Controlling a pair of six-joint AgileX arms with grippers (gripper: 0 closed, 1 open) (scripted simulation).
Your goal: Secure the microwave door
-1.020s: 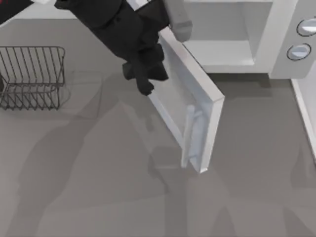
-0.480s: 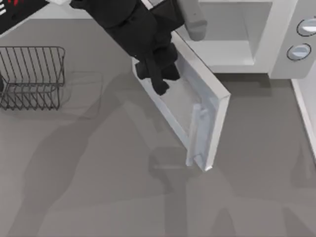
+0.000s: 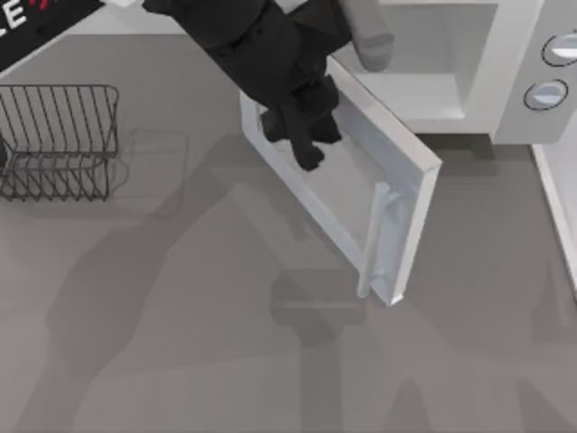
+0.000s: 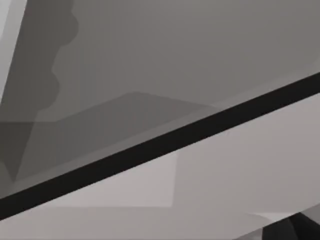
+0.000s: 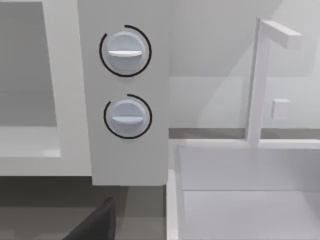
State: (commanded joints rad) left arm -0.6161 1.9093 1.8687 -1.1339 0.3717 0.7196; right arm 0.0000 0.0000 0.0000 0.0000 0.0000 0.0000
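Note:
The microwave (image 3: 505, 81) stands at the back right, its pale cavity (image 3: 424, 54) exposed. Two round grey knobs (image 5: 125, 52) sit on its side panel. The microwave door (image 3: 347, 194) hangs partly open and angles out toward the table's front. Its pale bar handle (image 3: 379, 239) is near the free edge. My left gripper (image 3: 308, 155) presses its dark tip against the door's outer face near the window, well away from the handle. A dark part of my right gripper (image 5: 95, 225) shows low in the right wrist view, facing the knob panel from a distance.
A dark wire rack (image 3: 59, 140) stands at the left of the table. A white sink (image 5: 250, 190) with a tall tap (image 5: 255, 80) sits right of the microwave. A black link of my left arm with white lettering (image 3: 36, 27) shows at the back left.
My left arm has moved right and slightly forward, staying against the door. The door's free edge and handle have swung to the right, narrowing the opening.

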